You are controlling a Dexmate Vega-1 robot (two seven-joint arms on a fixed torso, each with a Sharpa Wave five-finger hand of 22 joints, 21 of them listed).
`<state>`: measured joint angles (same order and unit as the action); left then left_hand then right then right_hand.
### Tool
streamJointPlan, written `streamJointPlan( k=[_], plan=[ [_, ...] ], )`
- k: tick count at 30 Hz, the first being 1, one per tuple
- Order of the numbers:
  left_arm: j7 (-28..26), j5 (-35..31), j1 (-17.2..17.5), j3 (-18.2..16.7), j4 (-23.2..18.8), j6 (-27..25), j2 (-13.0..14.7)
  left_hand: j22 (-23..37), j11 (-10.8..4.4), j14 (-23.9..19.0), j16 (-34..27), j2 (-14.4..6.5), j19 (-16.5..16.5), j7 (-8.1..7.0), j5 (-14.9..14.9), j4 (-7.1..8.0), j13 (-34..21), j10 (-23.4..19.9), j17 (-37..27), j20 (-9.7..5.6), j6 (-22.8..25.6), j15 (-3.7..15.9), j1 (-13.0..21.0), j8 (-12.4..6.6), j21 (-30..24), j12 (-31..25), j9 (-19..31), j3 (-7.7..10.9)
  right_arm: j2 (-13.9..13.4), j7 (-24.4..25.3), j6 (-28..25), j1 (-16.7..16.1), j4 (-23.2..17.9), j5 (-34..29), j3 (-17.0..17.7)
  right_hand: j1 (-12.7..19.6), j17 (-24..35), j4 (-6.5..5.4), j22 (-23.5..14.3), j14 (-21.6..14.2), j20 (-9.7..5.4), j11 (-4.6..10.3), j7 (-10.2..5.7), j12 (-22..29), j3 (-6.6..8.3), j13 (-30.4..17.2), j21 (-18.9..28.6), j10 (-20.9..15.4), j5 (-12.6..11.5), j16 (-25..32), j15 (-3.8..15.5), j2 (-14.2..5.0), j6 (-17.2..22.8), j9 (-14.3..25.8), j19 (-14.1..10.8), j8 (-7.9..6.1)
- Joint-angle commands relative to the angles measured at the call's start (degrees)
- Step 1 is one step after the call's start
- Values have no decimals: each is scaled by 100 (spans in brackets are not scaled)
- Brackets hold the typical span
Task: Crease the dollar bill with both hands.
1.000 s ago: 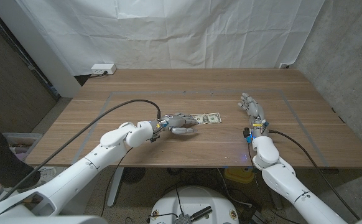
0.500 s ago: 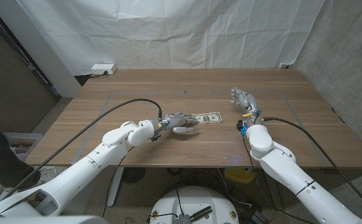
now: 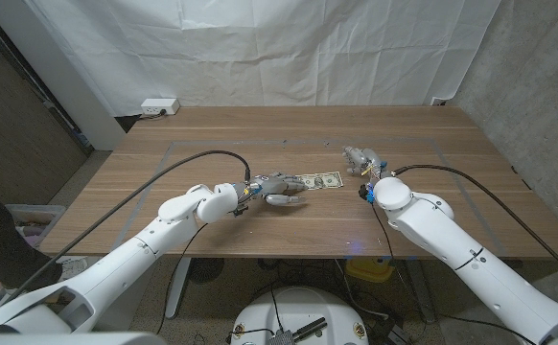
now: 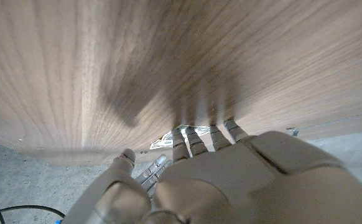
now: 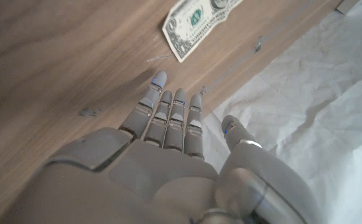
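Left hand point(image 3: 277, 188) presses our fingers on the dollar bill's point(image 3: 321, 180) near end, flat on the bench point(image 3: 164, 134); right hand point(image 3: 360, 159) hovers open beside it. No crease yet, we judge.

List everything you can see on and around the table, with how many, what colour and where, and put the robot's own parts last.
Dollar bill: one, green and white, flat on the table's middle, its left end under the left hand's fingers.
Table: one, brown wood, with a faint rectangle outline marked on it.
Backdrop sheet: one, white, behind the table.
Power strip: one, white, on the table's far left corner.
Left hand: one, grey, touching the bill.
Right hand: one, grey, fingers apart, just right of the bill, holding nothing.
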<state>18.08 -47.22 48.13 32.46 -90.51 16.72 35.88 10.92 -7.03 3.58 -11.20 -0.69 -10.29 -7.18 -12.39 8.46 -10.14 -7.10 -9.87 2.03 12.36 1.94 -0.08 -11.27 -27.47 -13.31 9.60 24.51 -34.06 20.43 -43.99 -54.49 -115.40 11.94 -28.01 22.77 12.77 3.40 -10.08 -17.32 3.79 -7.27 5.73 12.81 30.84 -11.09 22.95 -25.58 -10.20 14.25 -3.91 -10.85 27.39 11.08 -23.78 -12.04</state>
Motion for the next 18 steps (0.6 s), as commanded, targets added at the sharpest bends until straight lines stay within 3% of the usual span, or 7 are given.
streamJointPlan(
  k=[1,3,7,9,12,15,18],
  plan=[
    [96,65,-26,12,31,34,3,11,100,-17,8,-18,-965,321,-56,-2,-31,-630,-9,-12,591,330,31,-41,17,-37,39,-31,-218,-311,-1602,677,-3,-402,-680,406,-49,260,0,107,-64,40,34,-55,283,-27,-79,117,-101,-115,65,-19,-11,7,86,43],
    [89,63,-22,11,29,33,4,11,95,-19,11,-19,-972,318,-59,0,-31,-633,-9,-10,593,327,32,-37,22,-33,39,-36,-220,-267,-1651,742,6,-536,-805,662,-82,442,5,99,-90,72,22,-57,452,-28,-97,131,-143,-150,97,-13,1,6,49,52],
    [91,46,-15,10,15,12,7,11,99,-20,15,-20,-974,318,-63,3,-32,-631,-9,-16,595,333,34,-32,26,-26,40,-43,-195,-246,-1625,800,35,-677,-902,884,-97,585,4,-33,-163,87,-23,-41,530,-28,-62,97,-131,-128,190,56,14,7,-132,59],
    [67,36,-12,8,14,12,5,11,100,-17,18,-21,-976,315,-65,4,-32,-631,-9,-15,600,337,34,-31,28,-23,40,-47,-158,-210,-1557,769,49,-709,-869,1020,-73,622,-16,-301,-185,102,-48,-11,501,-30,34,14,-76,-31,230,98,59,9,-419,52],
    [78,33,-22,17,18,15,-1,11,103,-21,20,-22,-979,313,-68,7,-32,-630,-9,-12,599,337,35,-25,32,-17,40,-53,-72,-237,-909,447,125,-448,-435,1520,-8,725,-40,-668,-315,200,-99,30,573,-39,281,-136,-41,102,354,79,133,14,-1039,44],
    [69,27,-31,25,28,27,-6,11,98,-21,24,-24,-979,314,-72,10,-33,-620,-9,-13,589,341,35,-15,36,-7,40,-60,10,-219,-424,211,200,-269,-148,1856,32,715,-47,-831,-408,221,-92,-33,595,-48,423,14,-29,164,418,117,-40,22,-1356,107],
    [74,5,-30,26,17,4,-6,11,94,-20,27,-26,-981,310,-74,12,-33,-609,-9,-9,578,344,36,-7,38,1,41,-64,150,-159,147,-50,293,-61,160,1891,74,663,-56,-969,-448,238,-99,-39,518,-53,501,43,-9,234,459,149,-87,29,-1514,112]
  ],
)
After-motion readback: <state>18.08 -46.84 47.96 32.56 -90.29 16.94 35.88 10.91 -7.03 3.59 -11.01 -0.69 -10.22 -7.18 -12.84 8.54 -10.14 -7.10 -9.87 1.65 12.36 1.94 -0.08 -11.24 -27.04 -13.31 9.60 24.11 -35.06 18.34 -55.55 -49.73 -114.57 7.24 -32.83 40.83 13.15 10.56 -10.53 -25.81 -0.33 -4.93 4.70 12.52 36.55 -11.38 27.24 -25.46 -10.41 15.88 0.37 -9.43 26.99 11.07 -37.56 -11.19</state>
